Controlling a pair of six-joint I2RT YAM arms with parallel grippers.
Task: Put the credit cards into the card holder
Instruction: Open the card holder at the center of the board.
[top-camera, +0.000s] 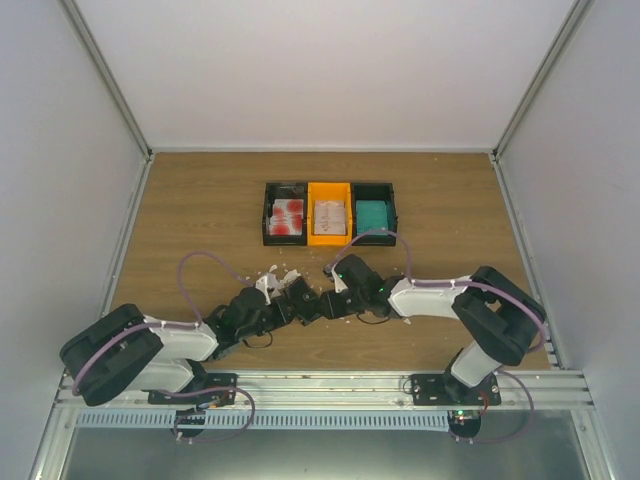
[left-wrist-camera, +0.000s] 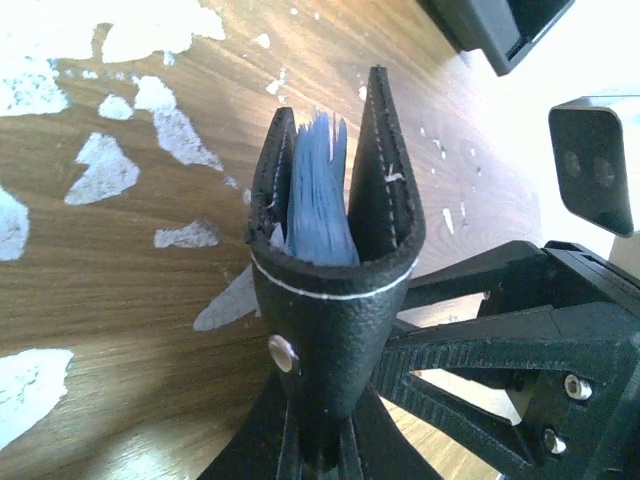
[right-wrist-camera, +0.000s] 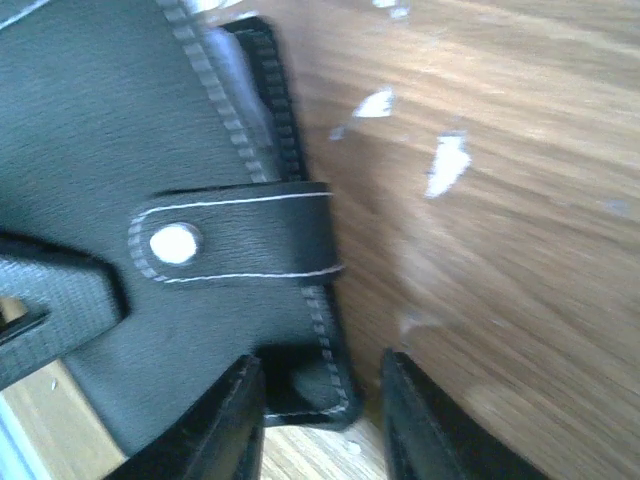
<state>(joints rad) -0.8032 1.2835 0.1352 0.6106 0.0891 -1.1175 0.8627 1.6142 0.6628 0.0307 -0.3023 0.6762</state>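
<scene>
The wallet (left-wrist-camera: 335, 300) fills the left wrist view. It is pinched near its fold between the fingers of the left gripper (left-wrist-camera: 318, 452), which are narrow and clamped on it. It stands on edge with its two covers spread in a V pointing away from the fingertips, probably so the blue sleeves (left-wrist-camera: 318, 200) inside gape for a card.

The table (top-camera: 200, 210) lies under both sets of fingers. The right gripper (right-wrist-camera: 318, 415) meets the wallet from the other side. Its fingers stand apart, astride the cover's bottom corner and gripping nothing that shows, seemingly there to steady or open that cover.

Well beyond both fingertips sit a black bin (top-camera: 268, 215), an orange bin (top-camera: 330, 187) and a second black bin (top-camera: 392, 212). They hold red-and-white cards (top-camera: 286, 217), pale cards (top-camera: 331, 216) and teal cards (top-camera: 373, 214), so no card appears loaded yet.

A snap (right-wrist-camera: 175, 243) on the strap (right-wrist-camera: 250, 245) sits above the right fingers. White scraps (left-wrist-camera: 105, 165) dot the wood past the left fingertips.
</scene>
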